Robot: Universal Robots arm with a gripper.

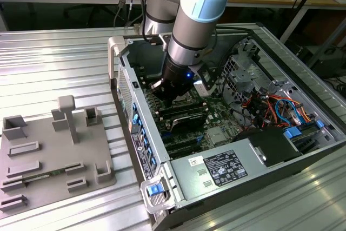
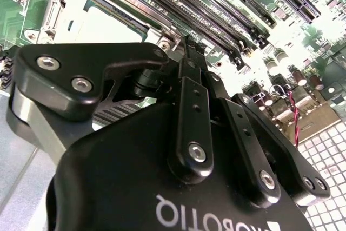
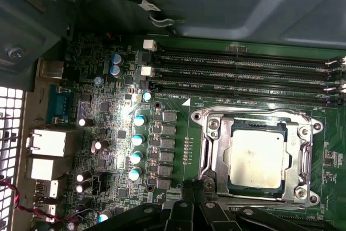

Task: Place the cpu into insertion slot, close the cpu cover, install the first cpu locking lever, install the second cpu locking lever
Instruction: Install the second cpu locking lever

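The cpu (image 3: 255, 158), a square silvery-tan plate, lies flat in the insertion slot on the green board. The slot itself is covered by it. The cpu cover (image 3: 215, 150), a silver frame with a cut-out centre, lies down around the cpu's edges. Thin metal rods run along the frame's sides; whether they are latched I cannot tell. My gripper (image 3: 193, 186) hovers just beside the cover's near corner, black fingers shut with nothing between them. In the second wrist view the gripper (image 2: 187, 47) points at the board next to the bright cover (image 2: 67, 4). The exterior view shows the gripper (image 1: 175, 100) low inside the open computer case.
Long black memory slots (image 3: 243, 74) run beside the socket, and a row of capacitors (image 3: 138, 139) stands on its other side. The case wall (image 3: 216, 4) and rear ports (image 3: 48, 144) hem in the board. A grey fixture plate (image 1: 48, 155), power supply (image 1: 221, 169) and cable bundle (image 1: 270, 106) sit nearby.
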